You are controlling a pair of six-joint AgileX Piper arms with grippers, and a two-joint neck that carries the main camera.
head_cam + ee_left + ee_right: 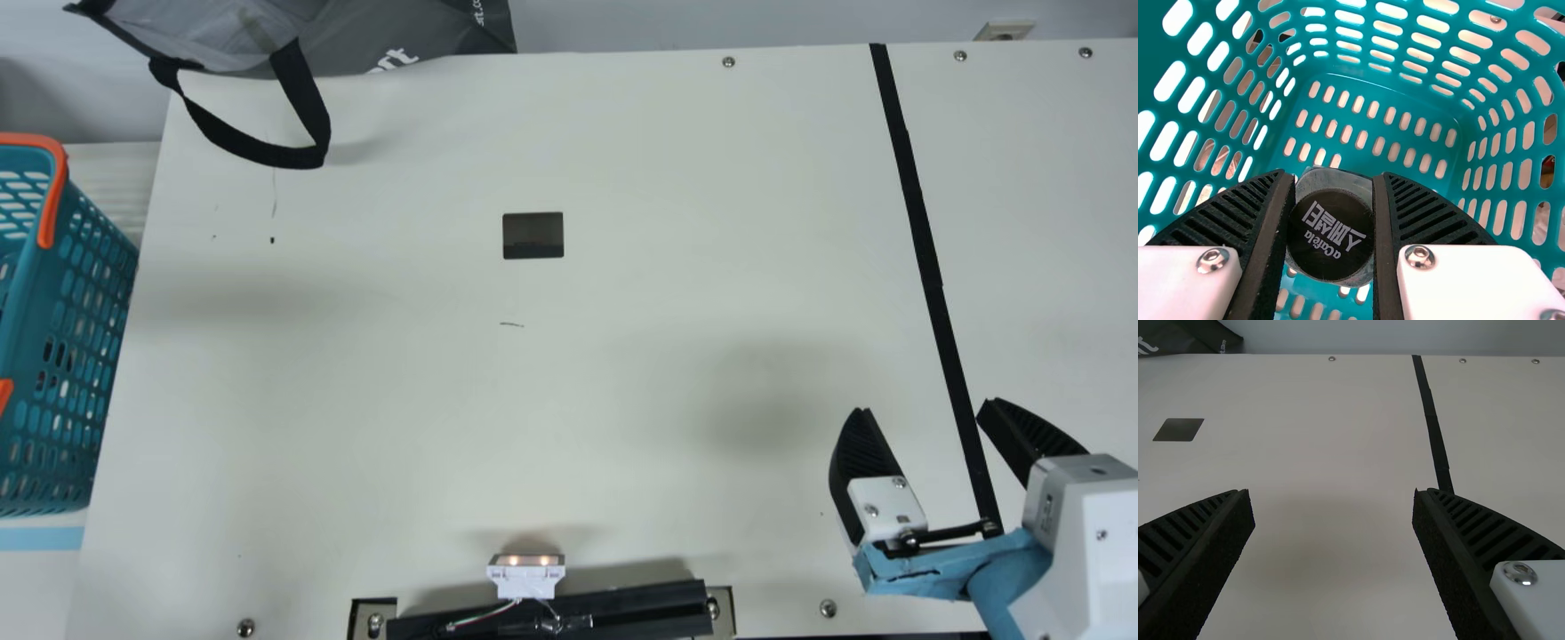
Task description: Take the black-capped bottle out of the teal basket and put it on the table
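Black-capped bottle (1329, 235): inside teal basket (1378, 150), left fingers (1278, 207) closed on its sides near the cap. Probably smooth, rigid, slip-prone; weight uncertain. Judged best hold: firm, centred, just below the cap. Right fingers (1218, 540) apart above counter (1331, 453).

Room over basket floor (1405, 100); walls (1151, 53) surround left fingers (1386, 240).
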